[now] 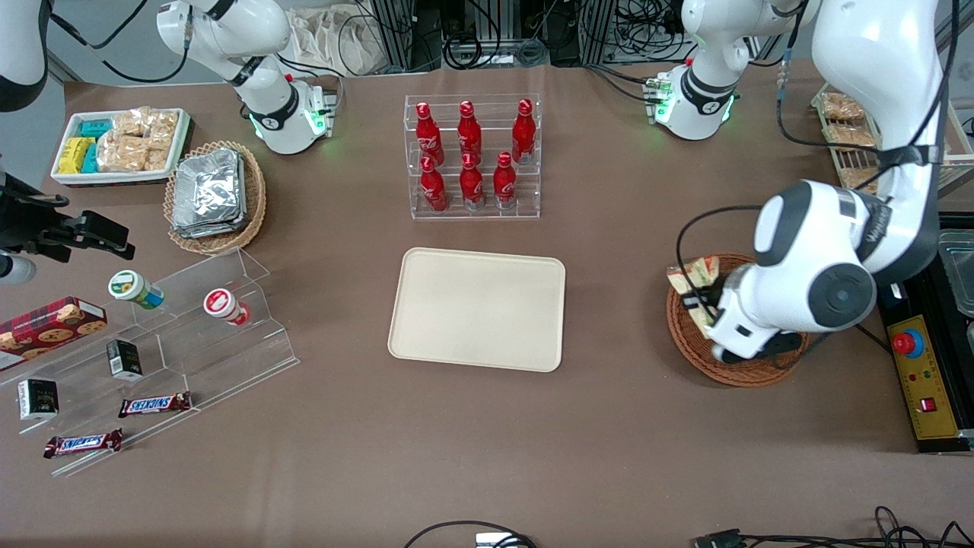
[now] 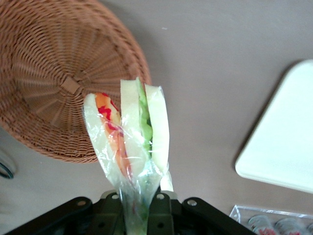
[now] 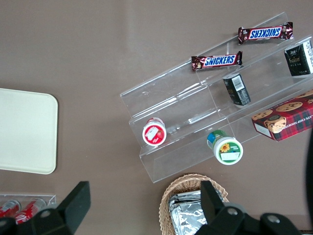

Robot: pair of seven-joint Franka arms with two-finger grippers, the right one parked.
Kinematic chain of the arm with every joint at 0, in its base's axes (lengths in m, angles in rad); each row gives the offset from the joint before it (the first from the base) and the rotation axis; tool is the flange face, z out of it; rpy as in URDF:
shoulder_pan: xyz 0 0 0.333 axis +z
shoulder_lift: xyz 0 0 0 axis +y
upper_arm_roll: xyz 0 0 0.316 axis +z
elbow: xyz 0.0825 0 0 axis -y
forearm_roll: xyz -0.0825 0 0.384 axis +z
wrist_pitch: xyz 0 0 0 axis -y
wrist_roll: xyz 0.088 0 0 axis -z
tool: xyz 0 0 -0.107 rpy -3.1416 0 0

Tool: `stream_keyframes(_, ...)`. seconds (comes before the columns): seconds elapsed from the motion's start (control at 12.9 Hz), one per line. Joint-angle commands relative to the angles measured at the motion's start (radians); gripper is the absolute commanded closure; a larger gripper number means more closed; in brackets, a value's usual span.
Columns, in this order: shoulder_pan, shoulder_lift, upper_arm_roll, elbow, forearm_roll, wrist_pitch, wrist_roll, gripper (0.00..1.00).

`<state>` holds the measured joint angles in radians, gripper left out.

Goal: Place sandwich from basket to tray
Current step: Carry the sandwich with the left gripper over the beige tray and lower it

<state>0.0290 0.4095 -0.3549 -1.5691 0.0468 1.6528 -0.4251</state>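
Desk (image 1: 472, 426): brown surface carrying everything, seen from the front camera.
Tray (image 1: 478, 308): cream-beige rectangle with rounded corners at the middle of the desk, nothing on it; a corner of it also shows in the left wrist view (image 2: 283, 142).
Bottle rack (image 1: 473, 156): clear stepped stand at 12 o'clock from the tray, farther from the front camera, holding six red bottles.
Basket (image 1: 696, 346): round reddish-brown wicker bowl at 3 o'clock from the tray, toward the working arm's end of the desk, partly covered by the arm; the left wrist view shows its woven inside bare (image 2: 54, 83).
Gripper (image 1: 749, 346): hangs above the basket, over its side nearer the tray; the jaws are closed on the plastic wrap at the sandwich's narrow end (image 2: 139, 205).
Sandwich (image 2: 129, 132): wrapped white-bread wedges with orange-red and green filling, held up off the basket, its wide end overlapping the basket's rim in the wrist view; in the front view it shows at the basket's 10 o'clock edge (image 1: 694, 275).
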Motion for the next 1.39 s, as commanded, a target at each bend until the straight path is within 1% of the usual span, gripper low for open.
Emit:
stream_keyframes(0.0, 0.002, -0.002, -0.097, -0.006, 0.076, 0.019, 0.058, 0.88)
stream_keyframes(0.08, 0.002, 0.006, -0.125, -0.008, 0.084, 0.048, 0.075, 0.88)
stream_keyframes(0.31, -0.001, 0.057, -0.176, -0.011, 0.074, 0.136, 0.075, 0.87)
stream_keyframes(0.46, -0.006, 0.099, -0.202, -0.015, 0.074, 0.177, 0.049, 0.83)
stream_keyframes(0.62, -0.061, 0.118, -0.203, -0.019, 0.084, 0.223, -0.015, 0.84)
stream_keyframes(0.85, -0.084, 0.17, -0.205, -0.02, 0.088, 0.301, -0.107, 0.84)
stream_keyframes(1.01, -0.159, 0.195, -0.194, -0.022, 0.097, 0.35, -0.144, 0.84)
stream_keyframes(1.08, -0.162, 0.221, -0.194, -0.022, 0.117, 0.375, -0.19, 0.84)
stream_keyframes(1.24, -0.21, 0.258, -0.196, -0.026, 0.22, 0.4, -0.28, 0.84)
stream_keyframes(1.32, -0.224, 0.271, -0.194, -0.026, 0.235, 0.412, -0.302, 0.84)
